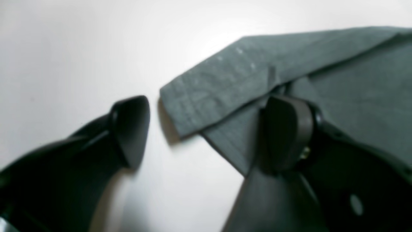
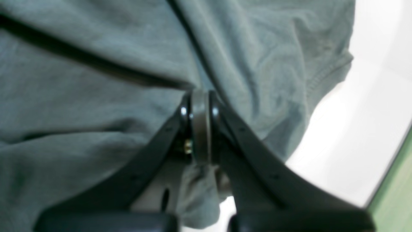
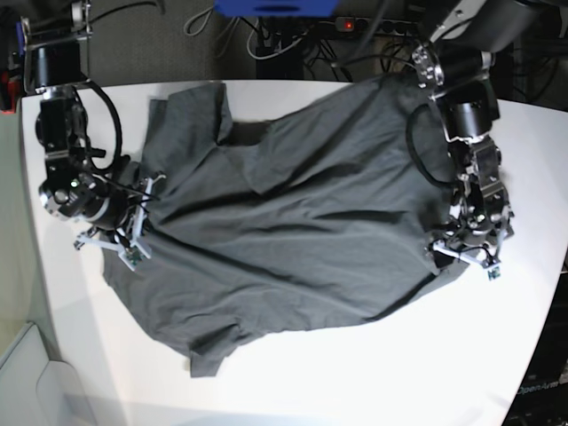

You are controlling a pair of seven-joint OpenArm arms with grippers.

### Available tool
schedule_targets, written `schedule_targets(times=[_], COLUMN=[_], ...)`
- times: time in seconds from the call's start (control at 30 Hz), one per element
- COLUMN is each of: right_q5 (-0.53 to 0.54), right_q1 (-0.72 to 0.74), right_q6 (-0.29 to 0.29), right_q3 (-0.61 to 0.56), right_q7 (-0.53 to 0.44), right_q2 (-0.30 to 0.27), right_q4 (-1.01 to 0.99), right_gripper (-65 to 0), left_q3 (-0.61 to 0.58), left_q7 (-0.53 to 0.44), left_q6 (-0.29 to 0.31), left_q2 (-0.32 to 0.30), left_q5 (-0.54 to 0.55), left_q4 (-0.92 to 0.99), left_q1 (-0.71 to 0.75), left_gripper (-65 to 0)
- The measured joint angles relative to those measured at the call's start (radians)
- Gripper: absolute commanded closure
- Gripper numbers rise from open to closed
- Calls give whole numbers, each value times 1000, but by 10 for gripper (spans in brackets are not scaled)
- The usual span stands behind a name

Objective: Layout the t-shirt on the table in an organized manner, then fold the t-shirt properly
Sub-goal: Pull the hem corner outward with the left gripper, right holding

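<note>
While right gripper (image 2: 200, 129) pinches t-shirt (image 3: 293, 222), left gripper (image 1: 209, 132) seemingly agape

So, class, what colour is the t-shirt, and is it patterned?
Plain dark grey t-shirt, no pattern; clearest in the base view.

"OpenArm" on dark surface (image 3: 543, 390)
</note>
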State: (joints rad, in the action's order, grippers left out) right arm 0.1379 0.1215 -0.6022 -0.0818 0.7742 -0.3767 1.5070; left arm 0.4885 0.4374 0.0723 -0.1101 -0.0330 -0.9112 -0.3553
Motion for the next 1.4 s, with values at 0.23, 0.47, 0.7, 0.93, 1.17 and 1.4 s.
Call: schedule_targets(times=[0.23,0.47,0.7,0.93,1.17,1.4], right_q5=[0,0,0,0,0,0], right_q1=[2,2,7,8,5,2], right_q6=[0,0,0,0,0,0], right_q3=[1,0,0,0,0,0], right_q7=[1,0,2,1,0,2], right_q2=[0,0,0,1,0,0], right_q4=[0,0,-48,-47,-47,-47], right_gripper=[0,0,0,0,0,0], left_q3=[0,0,-2,-42,-190,-196], left_q7=[0,2,14,5,-71,-153], left_q6=[2,2,7,-4,3,4], left_q2=[8,8,-13,-51,-59,-79], left_q5=[1,1,-5,-10,-6,-7], left_q4=[1,-19,-27,69,216,355], left_q1=[-4,-24,-89,-236,-331,-387], left_gripper=[-161,-5,-5,-5,-4,-5])
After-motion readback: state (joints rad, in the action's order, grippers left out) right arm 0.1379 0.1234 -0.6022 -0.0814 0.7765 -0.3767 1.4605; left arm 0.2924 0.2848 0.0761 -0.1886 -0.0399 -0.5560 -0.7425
